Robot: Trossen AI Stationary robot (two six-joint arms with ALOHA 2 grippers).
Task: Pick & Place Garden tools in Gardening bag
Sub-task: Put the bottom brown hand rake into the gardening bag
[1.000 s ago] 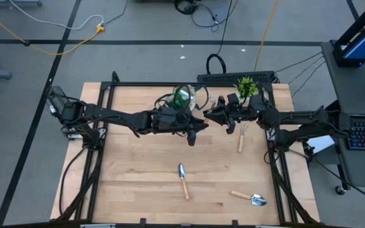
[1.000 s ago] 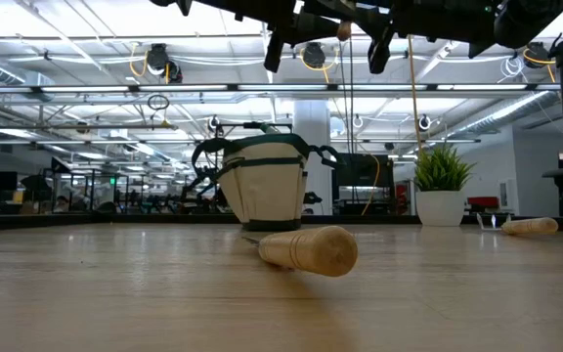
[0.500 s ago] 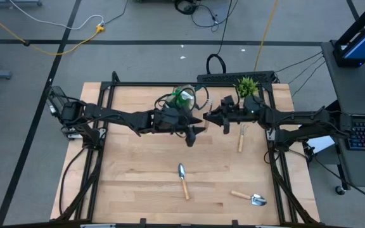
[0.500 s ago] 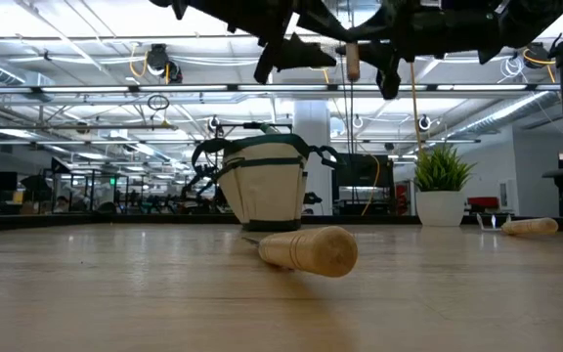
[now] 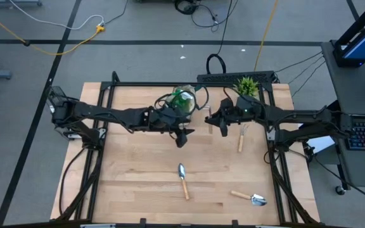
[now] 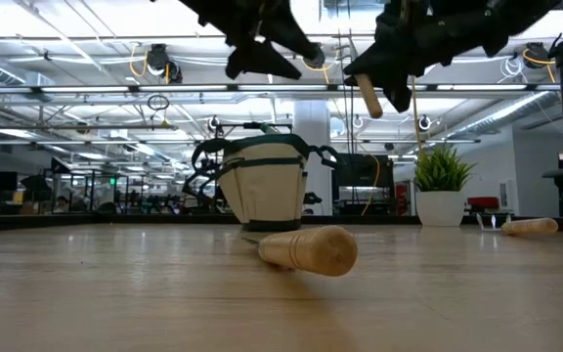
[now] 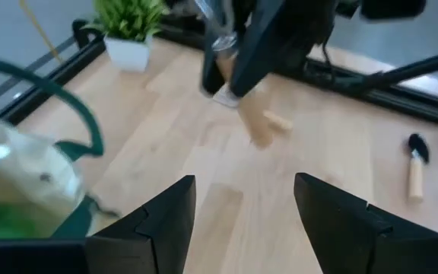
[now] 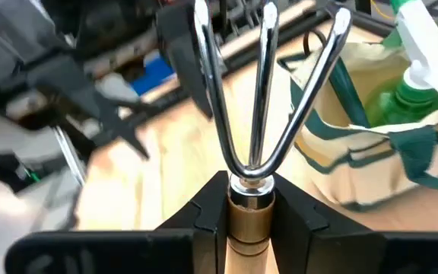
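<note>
Silver fork rake sits pinched in the right claw beside the gardening bag, ready for dropping in, while the left claw hangs spread.

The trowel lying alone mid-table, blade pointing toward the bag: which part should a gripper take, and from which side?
Take the trowel by its wooden handle, coming straight down with the fingers across it. It lies flat with nothing close beside it; the handle is straight and round, the blade thin. The left gripper is open; the right gripper holds a fork rake.
</note>
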